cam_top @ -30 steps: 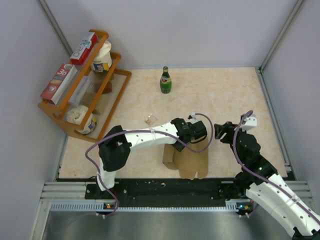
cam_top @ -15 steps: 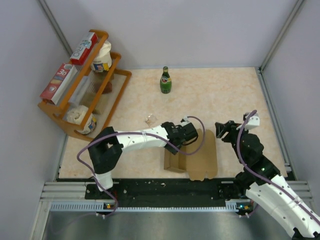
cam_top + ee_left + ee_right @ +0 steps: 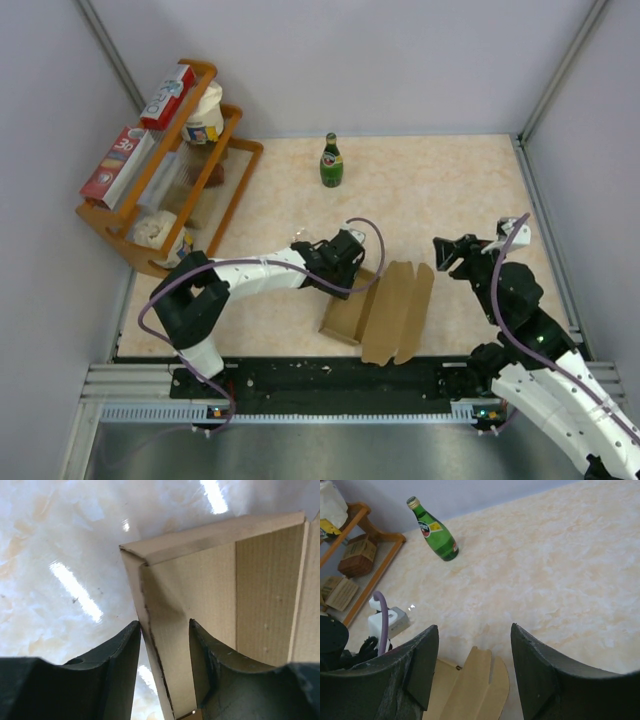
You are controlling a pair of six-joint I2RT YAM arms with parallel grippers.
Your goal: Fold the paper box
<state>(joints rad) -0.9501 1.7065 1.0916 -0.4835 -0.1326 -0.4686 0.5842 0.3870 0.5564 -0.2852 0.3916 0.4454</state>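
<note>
The left gripper (image 3: pixel 164 630) has its jaws closed partway around a raised side wall of the paper box (image 3: pixel 390 312). The wall's corner stands between the two fingers, and only the left one looks to be touching cardboard. From there the rest of the box spreads away toward the right arm and the near table edge. It is an open tray with a flat sheet of creased panels on its right, with the creases running roughly far to near, tilted a little. Two rounded flaps end the sheet at its far right corner.

The right gripper (image 3: pixel 474 627) is spread with nothing between its fingers. It hovers near those rounded flaps but apart from them; they lie just below and ahead of it.

So the left arm is on the box, and the right arm is the one free to lift the next panel. That fold would likely swing a panel up toward that wall. The near table edge sits close in front of the sheet. Open table lies beyond both grippers, while the green bottle (image 3: pixel 331 161) and the wooden rack (image 3: pixel 235 190) stand well apart.
</note>
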